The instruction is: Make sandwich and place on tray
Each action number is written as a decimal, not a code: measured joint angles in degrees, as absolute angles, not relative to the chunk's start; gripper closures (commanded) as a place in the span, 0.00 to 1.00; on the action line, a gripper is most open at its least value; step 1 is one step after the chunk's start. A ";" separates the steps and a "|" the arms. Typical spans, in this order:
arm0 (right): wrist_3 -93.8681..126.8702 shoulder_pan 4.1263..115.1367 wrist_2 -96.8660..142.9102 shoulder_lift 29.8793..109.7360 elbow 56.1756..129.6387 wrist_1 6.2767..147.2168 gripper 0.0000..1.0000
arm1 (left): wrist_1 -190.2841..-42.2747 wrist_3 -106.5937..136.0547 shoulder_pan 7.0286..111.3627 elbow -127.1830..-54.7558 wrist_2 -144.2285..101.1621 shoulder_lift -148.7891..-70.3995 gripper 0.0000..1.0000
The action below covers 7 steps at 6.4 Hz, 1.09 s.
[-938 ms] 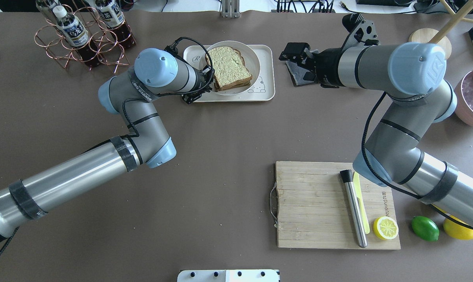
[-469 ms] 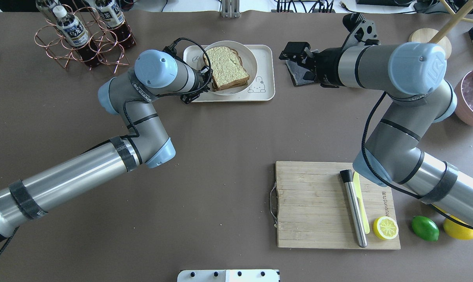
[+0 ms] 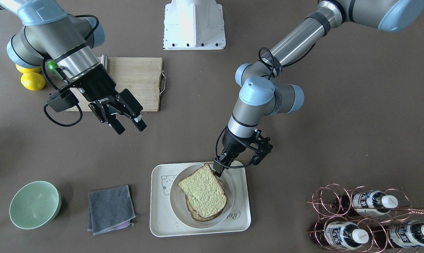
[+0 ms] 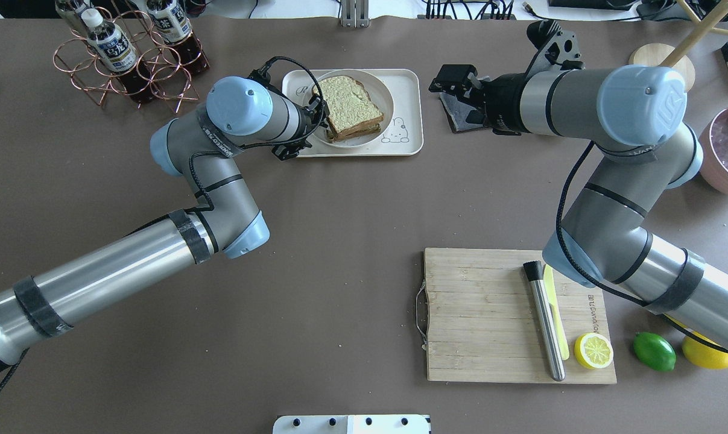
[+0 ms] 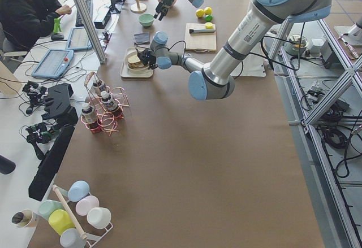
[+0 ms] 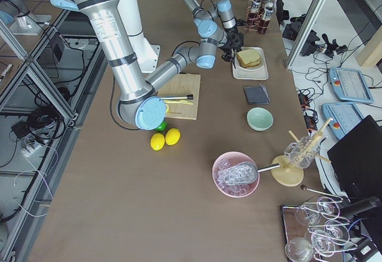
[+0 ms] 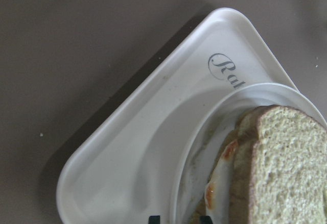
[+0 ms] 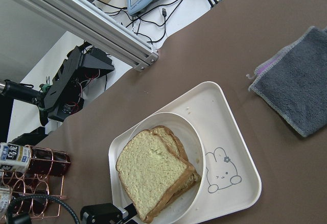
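The sandwich (image 3: 203,192) is two bread slices with egg white and orange showing at its edge (image 7: 219,168). It lies on a round white plate (image 3: 176,203), and the plate sits on the cream tray (image 3: 159,211) with the rabbit drawing. It also shows in the overhead view (image 4: 351,107) and the right wrist view (image 8: 153,175). My left gripper (image 3: 219,169) is opening at the plate's rim at the tray's near-left side; its fingertips straddle the rim in the left wrist view (image 7: 179,219). My right gripper (image 3: 129,125) is open and empty, raised above the table to the tray's right.
A grey cloth (image 3: 110,209) and a green bowl (image 3: 35,203) lie to the tray's right. A copper rack of bottles (image 4: 128,54) stands to its left. A wooden cutting board (image 4: 490,316) with a metal muddler, a knife and a lemon half lies near the robot.
The plate with the sandwich has shifted slightly to the left on the tray, together with my left gripper. The right arm has not moved.
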<state>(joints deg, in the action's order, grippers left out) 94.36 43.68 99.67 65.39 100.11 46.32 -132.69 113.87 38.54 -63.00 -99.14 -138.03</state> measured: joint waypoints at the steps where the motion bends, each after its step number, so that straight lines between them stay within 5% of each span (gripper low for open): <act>1: 94.67 43.69 99.67 65.39 100.19 46.30 0.01 | -132.71 112.77 39.12 -63.21 -99.31 -137.90 0.02; 7: 95.32 44.71 99.90 65.86 101.77 46.29 0.01 | -130.48 107.71 41.29 -77.06 -103.23 -128.80 0.02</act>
<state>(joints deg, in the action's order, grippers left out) 95.32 44.71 99.90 65.86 101.77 46.29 -130.48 107.71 41.29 -77.06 -103.23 -128.80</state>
